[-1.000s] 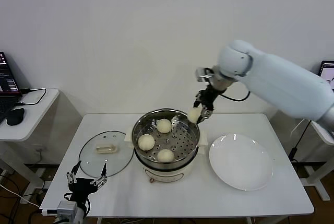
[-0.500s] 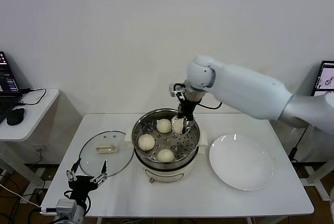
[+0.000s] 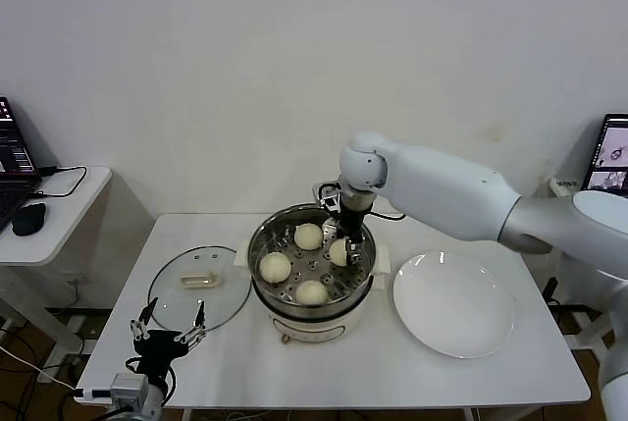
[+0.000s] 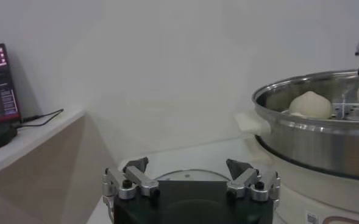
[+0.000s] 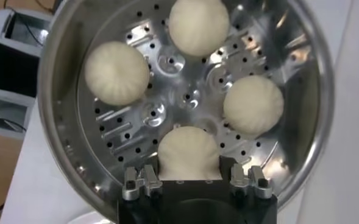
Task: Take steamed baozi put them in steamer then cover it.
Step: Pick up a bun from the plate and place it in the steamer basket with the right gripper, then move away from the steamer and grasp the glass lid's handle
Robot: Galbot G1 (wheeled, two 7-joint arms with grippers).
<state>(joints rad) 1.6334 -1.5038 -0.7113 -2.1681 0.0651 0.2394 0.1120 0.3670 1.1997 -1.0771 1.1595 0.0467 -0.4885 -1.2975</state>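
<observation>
All four buns sit on the perforated tray inside the steamer (image 3: 312, 266) at mid-bench: one far (image 3: 308, 236), one left (image 3: 275, 267), one near (image 3: 311, 291), and the fourth bun (image 3: 339, 252) on the right side of the tray, directly under my right gripper (image 3: 345, 236). In the right wrist view this bun (image 5: 189, 154) lies on the tray between my jaws, which flank it closely; I cannot tell whether they grip it or have just let go, so I count the placing as nearly finished, not confirmed. The white plate (image 3: 453, 303) lies to the right of the steamer with nothing on it, which I read as no buns left to fetch. The lid (image 3: 200, 289) lies flat on the bench just left of the steamer, handle up, untouched. My left gripper (image 3: 168, 331) is held well above the bench, pointing nearly level, at the near left edge of the bench, just nearside of the lid, jaws spread wide and holding nothing. Judged stage: loading is done or all but done. Left to do: clear my right arm up and away from the pot, then lift the lid by its handle and set it squarely on the rim; the left gripper looks best placed for that.
</observation>
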